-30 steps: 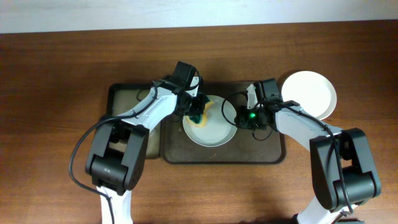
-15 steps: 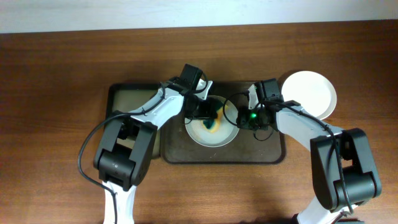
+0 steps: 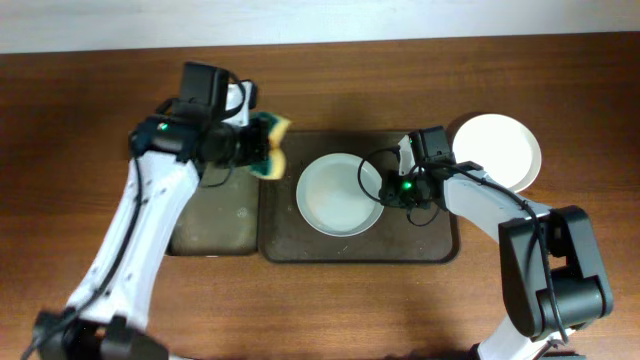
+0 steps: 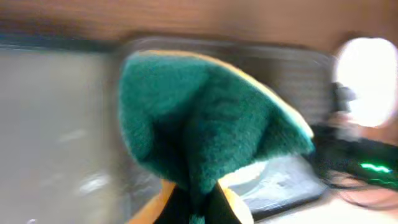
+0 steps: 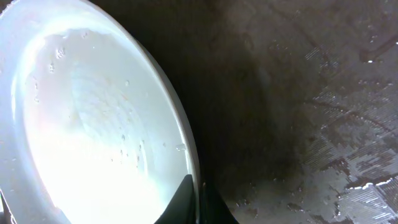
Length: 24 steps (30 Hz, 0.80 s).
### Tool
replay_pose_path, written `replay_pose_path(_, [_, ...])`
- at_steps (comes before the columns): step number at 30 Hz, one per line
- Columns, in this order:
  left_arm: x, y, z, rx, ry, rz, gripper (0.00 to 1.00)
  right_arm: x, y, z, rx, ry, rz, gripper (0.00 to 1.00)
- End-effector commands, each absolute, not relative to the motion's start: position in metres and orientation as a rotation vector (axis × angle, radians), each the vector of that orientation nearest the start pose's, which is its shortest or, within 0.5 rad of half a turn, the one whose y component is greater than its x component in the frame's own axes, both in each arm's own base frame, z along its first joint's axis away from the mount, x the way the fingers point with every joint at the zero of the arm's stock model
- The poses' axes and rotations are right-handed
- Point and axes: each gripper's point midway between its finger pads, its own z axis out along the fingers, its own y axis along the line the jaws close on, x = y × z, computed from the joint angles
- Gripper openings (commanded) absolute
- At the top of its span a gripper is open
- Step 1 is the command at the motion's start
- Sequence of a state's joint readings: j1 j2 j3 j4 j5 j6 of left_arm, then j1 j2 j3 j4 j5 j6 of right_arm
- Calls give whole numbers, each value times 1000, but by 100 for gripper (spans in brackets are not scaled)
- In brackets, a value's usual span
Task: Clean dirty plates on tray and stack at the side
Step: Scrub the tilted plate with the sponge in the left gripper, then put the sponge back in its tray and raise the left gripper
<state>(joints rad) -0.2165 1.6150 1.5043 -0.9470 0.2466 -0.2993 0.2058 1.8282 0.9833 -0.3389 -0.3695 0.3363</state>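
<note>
Jaws of the left gripper [image 3: 258, 148] are shown clenched on a sponge [image 3: 272, 142], which is folded by the pinch so that its coarse green scouring face bulges outward and its yellow foam layer is exposed along the edges. The sponge is held over the place where a smaller tray [image 3: 205, 235] and the tray [image 3: 420, 240] meet. The fingers of the right gripper [image 3: 388, 188] are closed on the right-hand rim of a plate [image 3: 338, 195], which is set in the middle of the tray. This plate is round, shallow, white and glossy, and is beaded with fine water droplets. The tray is dark brown and rectangular with rounded corners, and its floor is streaked with wet patches. A second plate [image 3: 500, 148], also round and white, is placed on the wooden table [image 3: 80, 100] just beyond the tray's far right corner.
</note>
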Motion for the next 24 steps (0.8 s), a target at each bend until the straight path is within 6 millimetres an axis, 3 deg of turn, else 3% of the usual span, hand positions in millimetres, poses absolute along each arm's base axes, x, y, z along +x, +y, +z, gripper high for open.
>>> replay_pose_path(1, [378, -52, 190, -159, 2680, 72, 1, 356, 145, 3, 55, 2817, 680, 4])
replay_pose_path(4, [368, -44, 156, -164, 2738, 150, 1, 356, 145, 3, 55, 2818, 680, 4])
replay_pose_path(10, [370, -43, 77, -164, 2754, 165, 7, 355, 145, 3, 57, 2821, 679, 4])
replay_pose_path(14, [373, -31, 48, -177, 2750, 273, 7, 355, 145, 3, 56, 2821, 679, 4])
replay_pose_path(15, [373, -31, 45, -175, 2754, 274, 15, 356, 145, 3, 57, 2821, 674, 4])
replay_pose_path(16, [373, -32, 45, -175, 2755, 271, 31, 356, 144, 3, 57, 2821, 673, 4])
replay_pose_path(17, [373, -34, 46, -172, 2759, 252, 76, 356, 145, 3, 57, 2821, 673, 4])
replay_pose_path(19, [373, -34, 57, -171, 2763, 252, 89, 356, 144, 3, 57, 2821, 673, 5])
replay_pose_path(20, [375, -34, 70, -175, 2755, 248, 90, 356, 144, 3, 57, 2821, 673, 12])
replay_pose_path(22, [381, -31, 114, -199, 2701, 226, 92, 356, 145, 3, 57, 2821, 673, 41])
replay_pose_path(23, [386, -26, 155, -230, 2637, 188, 92, 356, 145, 3, 58, 2822, 673, 47])
replay_pose_path(24, [387, -24, 174, -246, 2605, 154, 92, 355, 145, 3, 58, 2823, 673, 50])
